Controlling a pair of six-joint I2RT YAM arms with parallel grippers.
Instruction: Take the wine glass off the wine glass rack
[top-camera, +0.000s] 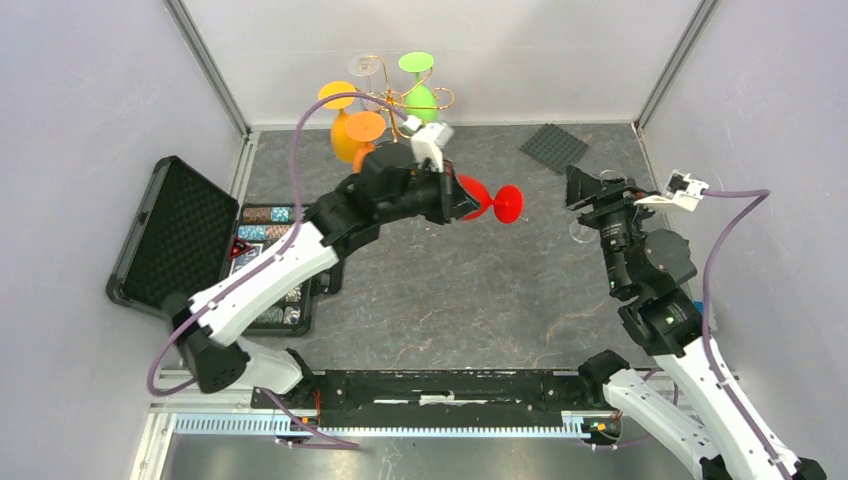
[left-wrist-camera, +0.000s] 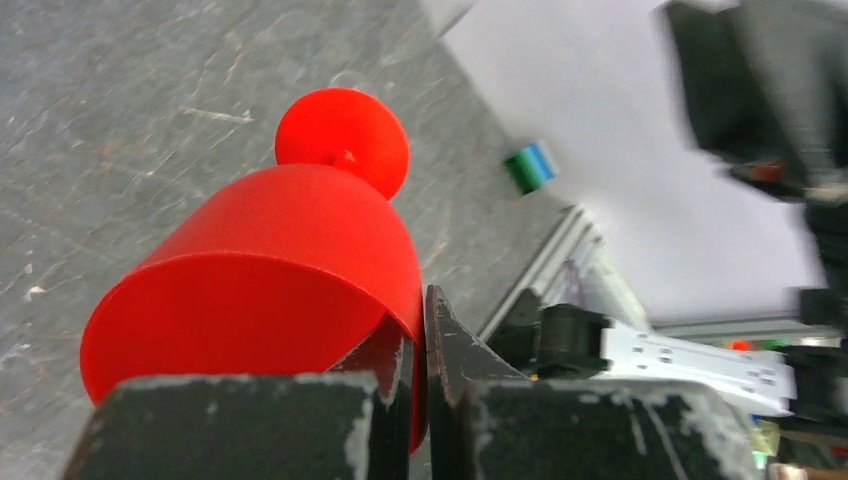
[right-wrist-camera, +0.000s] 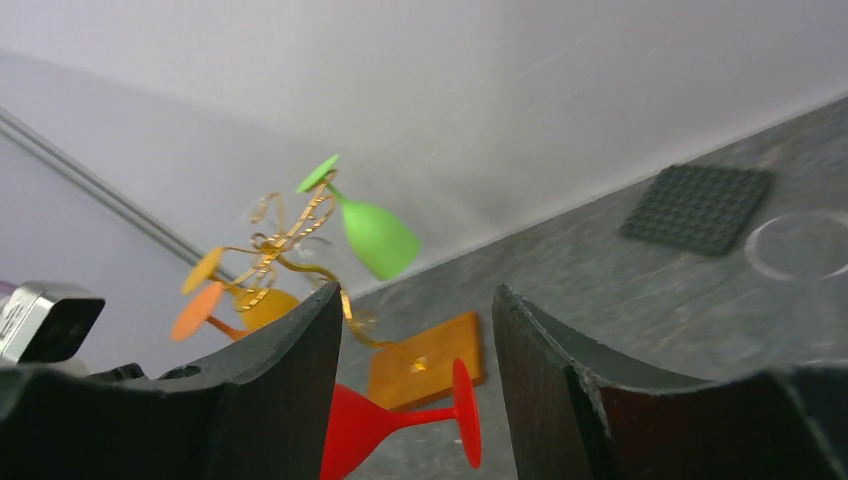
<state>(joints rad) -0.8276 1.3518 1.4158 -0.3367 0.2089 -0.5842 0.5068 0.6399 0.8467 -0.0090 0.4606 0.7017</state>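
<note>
— Grey mottled bench (top-camera: 480, 310) under white walls; where does our glass stand?
— Off its hook, we would say; the red plastic wine glass (top-camera: 492, 203) lies on its side in the air above the bench, foot pointing to our right, clear of the thin gold wire wine glass rack (top-camera: 392, 98) at the back, where a green glass (top-camera: 421, 92) and orange glasses (top-camera: 352, 128) hang.
— And the left fingers (left-wrist-camera: 426, 345)?
— Together on the bowl's wall at its rim, one inside and one outside as far as we can see; a thin pinch, nothing else touched.
— The right fingers (top-camera: 585, 190)?
— Apart, with a plain gap between them; holding nothing, touching nothing; they face the glass's foot from near by.
— So what do we judge the step to be?
— Either we pass it across or we set it down; we cannot tell which. Either way we should carry it slowly, since a rim pinch may let the bowl swing; for a handover, we bring the stem squarely between the parted fingers and let them close before the left lets go; for a set-down, we turn the foot to the bench first; and we steer well away from the rack's scrolls.
</note>
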